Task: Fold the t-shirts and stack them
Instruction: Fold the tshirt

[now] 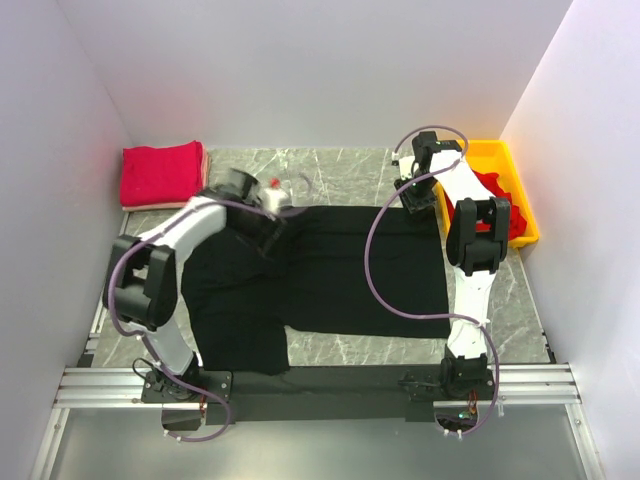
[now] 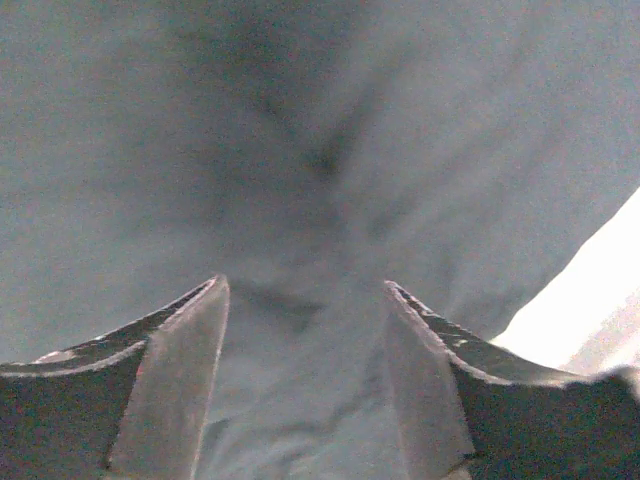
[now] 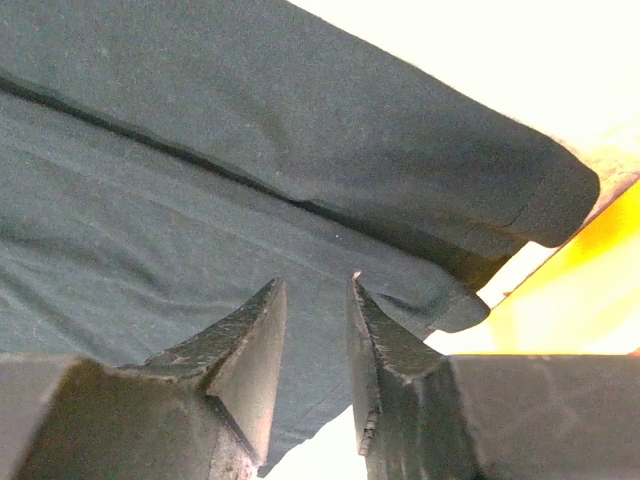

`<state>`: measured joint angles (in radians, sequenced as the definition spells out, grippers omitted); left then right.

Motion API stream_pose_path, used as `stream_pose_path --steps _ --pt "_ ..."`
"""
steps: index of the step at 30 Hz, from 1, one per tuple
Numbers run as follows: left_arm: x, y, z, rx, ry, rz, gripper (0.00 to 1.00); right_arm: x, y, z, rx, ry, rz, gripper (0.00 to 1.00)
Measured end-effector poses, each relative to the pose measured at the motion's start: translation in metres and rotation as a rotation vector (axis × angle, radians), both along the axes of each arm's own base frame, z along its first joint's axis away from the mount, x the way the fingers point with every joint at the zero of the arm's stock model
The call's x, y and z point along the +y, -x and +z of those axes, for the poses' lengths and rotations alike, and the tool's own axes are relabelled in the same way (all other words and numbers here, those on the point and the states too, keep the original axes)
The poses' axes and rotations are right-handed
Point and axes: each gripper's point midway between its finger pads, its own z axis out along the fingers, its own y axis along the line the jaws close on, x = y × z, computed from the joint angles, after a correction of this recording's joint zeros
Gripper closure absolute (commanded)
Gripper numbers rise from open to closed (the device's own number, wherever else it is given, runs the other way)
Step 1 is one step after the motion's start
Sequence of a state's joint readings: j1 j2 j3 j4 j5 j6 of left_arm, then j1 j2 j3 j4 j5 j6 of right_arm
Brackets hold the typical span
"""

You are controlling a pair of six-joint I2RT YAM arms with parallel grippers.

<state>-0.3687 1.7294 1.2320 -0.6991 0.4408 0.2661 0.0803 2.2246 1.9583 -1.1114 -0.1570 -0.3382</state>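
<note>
10 o'clock: bright red cloth t-shirt [image 1: 160,172], folded | left gripper [image 2: 305,290] at 11 o'clock edge of black cloth t-shirt [image 1: 340,270] spread flat mid-table, jaws wide apart, nothing clamped | right gripper [image 3: 315,285] at its 1 o'clock hem corner, jaws a narrow slit apart, grip indiscernible | 2 o'clock: yellow plastic tray [image 1: 495,150] holding crumpled red cloth [image 1: 492,184]

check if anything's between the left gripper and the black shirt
Nothing visible. The left gripper is open right over the black shirt, and its wrist view shows only dark cloth between and beyond the fingers. No other thing shows on that part of the shirt.
</note>
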Motion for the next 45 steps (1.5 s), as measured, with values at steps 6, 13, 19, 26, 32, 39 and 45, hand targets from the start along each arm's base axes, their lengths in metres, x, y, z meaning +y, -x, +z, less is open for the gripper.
stream_pose_path --steps 6,13,19,26,32,39,45 --pt "0.054 -0.075 0.044 -0.152 0.014 0.237 0.47 -0.002 -0.009 0.003 -0.033 0.014 -0.008 0.70" --pt "0.092 -0.116 0.008 -0.112 -0.079 0.395 0.63 -0.006 -0.026 -0.007 -0.051 0.067 -0.011 0.81" --pt "0.102 -0.108 -0.026 -0.009 -0.104 0.409 0.58 -0.002 -0.014 -0.021 0.004 0.109 0.035 0.79" --pt "0.059 -0.125 0.011 -0.082 0.022 0.277 0.57 -0.003 0.011 -0.034 0.092 0.132 0.109 0.77" --pt "-0.007 -0.131 0.038 -0.135 0.148 0.122 0.58 -0.007 0.028 -0.038 0.158 0.139 0.152 0.78" --pt "-0.080 -0.132 0.036 -0.113 0.275 0.022 0.60 -0.004 0.045 -0.035 0.204 0.106 0.197 0.74" --pt "-0.099 -0.129 0.007 -0.052 0.281 0.029 0.61 -0.006 0.064 -0.038 0.251 0.098 0.214 0.77"
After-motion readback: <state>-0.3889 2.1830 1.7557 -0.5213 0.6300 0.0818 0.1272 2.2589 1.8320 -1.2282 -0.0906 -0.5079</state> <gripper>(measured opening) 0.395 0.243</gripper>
